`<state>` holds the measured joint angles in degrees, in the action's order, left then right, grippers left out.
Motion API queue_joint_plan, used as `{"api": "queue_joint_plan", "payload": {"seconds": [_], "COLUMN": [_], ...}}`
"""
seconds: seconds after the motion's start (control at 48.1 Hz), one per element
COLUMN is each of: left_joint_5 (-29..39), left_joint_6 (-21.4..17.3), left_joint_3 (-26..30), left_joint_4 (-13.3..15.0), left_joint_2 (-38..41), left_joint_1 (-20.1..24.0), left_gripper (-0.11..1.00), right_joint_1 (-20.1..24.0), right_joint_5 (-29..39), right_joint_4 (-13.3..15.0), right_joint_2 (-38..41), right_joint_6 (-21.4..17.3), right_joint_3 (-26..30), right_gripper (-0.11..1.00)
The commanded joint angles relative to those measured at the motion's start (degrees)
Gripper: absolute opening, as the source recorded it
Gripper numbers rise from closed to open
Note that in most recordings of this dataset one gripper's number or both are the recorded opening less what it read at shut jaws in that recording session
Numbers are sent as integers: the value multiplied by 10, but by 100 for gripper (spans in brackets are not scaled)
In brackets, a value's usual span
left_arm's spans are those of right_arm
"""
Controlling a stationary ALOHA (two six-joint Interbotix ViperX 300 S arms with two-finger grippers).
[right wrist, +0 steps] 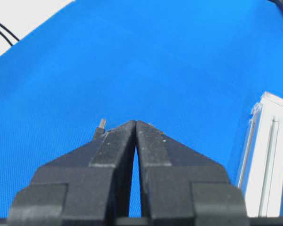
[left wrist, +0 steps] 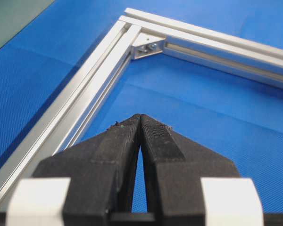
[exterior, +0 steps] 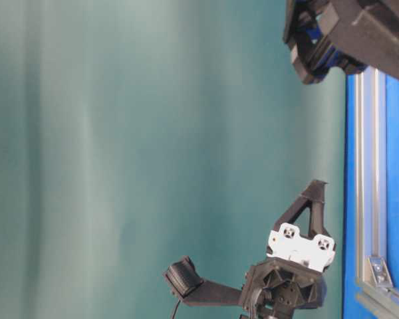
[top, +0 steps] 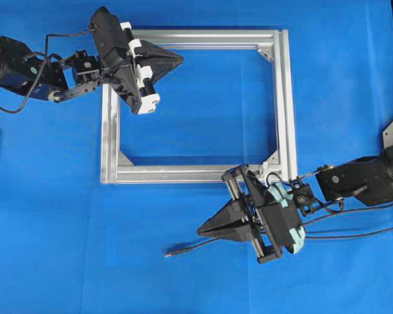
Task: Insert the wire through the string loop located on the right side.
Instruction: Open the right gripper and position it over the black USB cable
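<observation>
Not started: wire (top: 183,248) lies loose on cloth, unthreaded; both grippers, left (top: 177,59) and right (top: 203,230), closed empty; loop not discernible.

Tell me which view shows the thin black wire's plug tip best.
Overhead exterior: the thin black wire lies on the blue cloth, its plug tip unobstructed. The right wrist view shows only the tip peeking past the shut right gripper. Table-level and left wrist views show none.

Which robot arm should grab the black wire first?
Probably the right one. Its shut pincer hangs beside the wire on the blue cloth, while the left pincer, also shut, is across the silver frame.
</observation>
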<state>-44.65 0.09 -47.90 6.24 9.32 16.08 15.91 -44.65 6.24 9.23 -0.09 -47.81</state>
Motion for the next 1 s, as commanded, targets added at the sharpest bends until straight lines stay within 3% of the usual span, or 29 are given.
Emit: {"api": "queue_joint_plan", "payload": {"seconds": [0.0,0.125,0.603,0.727,0.977], "left_joint_5": [7,14,15,15,15], "left_joint_6": [0,0,0,0,0], "left_joint_3": [7,4,0,1,1], "left_joint_4": [-9,-11,-11,-11,-11], "left_joint_2": [-30,-33,-34,-34,-35], "left_joint_1": [-2,-2,-2,-2,-2], "left_gripper": [0,0,0,0,0], "right_joint_1": [7,13,20,25,31], "right_joint_5": [-3,25,33,34,40], "right_joint_4": [0,1,1,0,-10], "right_joint_2": [-20,-25,-25,-25,-24], "right_joint_6": [-2,-2,-36,-49,-56], "right_joint_3": [9,12,15,16,11], "right_gripper": [0,-6,-2,19,89]}}
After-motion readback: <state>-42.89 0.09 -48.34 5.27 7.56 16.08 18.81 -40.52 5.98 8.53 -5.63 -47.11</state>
